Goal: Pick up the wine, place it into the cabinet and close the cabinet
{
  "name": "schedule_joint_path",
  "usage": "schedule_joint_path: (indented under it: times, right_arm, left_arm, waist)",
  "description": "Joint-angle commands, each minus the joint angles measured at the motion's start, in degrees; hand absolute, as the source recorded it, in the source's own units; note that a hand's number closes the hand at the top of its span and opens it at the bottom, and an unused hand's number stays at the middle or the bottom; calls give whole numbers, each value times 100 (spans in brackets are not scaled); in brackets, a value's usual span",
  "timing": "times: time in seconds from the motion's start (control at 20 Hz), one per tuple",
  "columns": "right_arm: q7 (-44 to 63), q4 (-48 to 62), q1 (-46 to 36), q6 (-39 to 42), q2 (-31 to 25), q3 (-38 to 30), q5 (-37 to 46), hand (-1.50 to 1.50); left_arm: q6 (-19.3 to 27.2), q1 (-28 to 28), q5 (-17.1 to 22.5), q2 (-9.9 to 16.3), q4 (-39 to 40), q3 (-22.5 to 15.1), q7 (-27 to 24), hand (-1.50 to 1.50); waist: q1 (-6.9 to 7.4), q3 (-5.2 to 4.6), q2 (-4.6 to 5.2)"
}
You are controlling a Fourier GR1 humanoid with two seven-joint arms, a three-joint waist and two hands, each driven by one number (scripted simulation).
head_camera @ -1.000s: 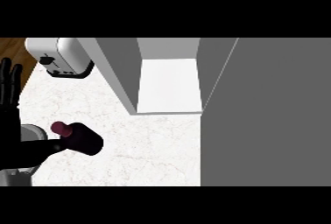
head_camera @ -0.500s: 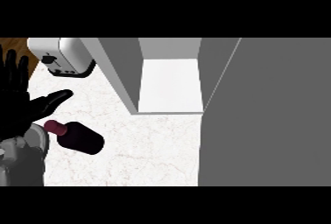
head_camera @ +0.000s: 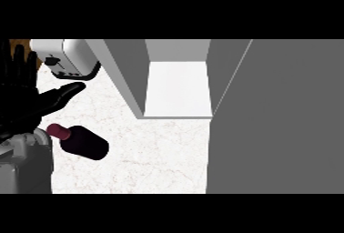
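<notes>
Grey cabinet door [head_camera: 275,118] stands swung open and fills the view from three to five o'clock, its long edge running down from the top toward the lower centre. Beside it, at twelve o'clock, the one cabinet [head_camera: 178,88] shows its open compartment: a pale floor between two grey side walls, with nothing visible inside. White marbled surface [head_camera: 154,154] spreads from the cabinet's front lip down to six o'clock and left to the forearm; the stretch between the bottle and the open door is bare.

At the nine o'clock edge one black hand [head_camera: 30,98] comes up from a grey forearm; by its place this reads as the left hand. Its fingers are straight and pointing up, the thumb spread out toward the cabinet, closed on nothing. The right hand does not show.

One white toaster [head_camera: 64,57] sits at eleven o'clock, just beyond the fingertips.

One dark wine bottle [head_camera: 80,141] stands upright on the surface at eight o'clock, just below the thumb, neck beside the forearm; whether they touch is unclear.
</notes>
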Motion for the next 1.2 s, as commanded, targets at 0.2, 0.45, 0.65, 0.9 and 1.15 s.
schedule_joint_path:
  times: [0.2, 0.45, 0.65, 0.9, 1.15]
  right_arm:
    - [326, -247, -138, 202, -102, -421, -361, -150]
    - [111, 231, -329, -53, 411, 436, 722, -150]
    - [779, -410, -334, -137, 309, 360, 540, -150]
    - [923, -247, -710, 50, 26, -576, -359, -150]
    - [999, -562, -471, -19, 293, -132, 49, -150]
  left_arm:
    - [461, -160, -196, 25, -26, -380, 237, -150]
    - [379, 630, -200, -190, -267, -560, -225, -150]
    - [523, 750, -306, -150, -473, -626, -51, -150]
    - [610, 1211, -436, -197, -875, -795, 180, -150]
    - [671, 1347, -482, -150, -871, -705, 149, -150]
  waist:
    - [-3, 2, -1]
    - [28, 0, 1]
    - [19, 0, -3]
    - [32, 1, -2]
    - [20, 0, -3]
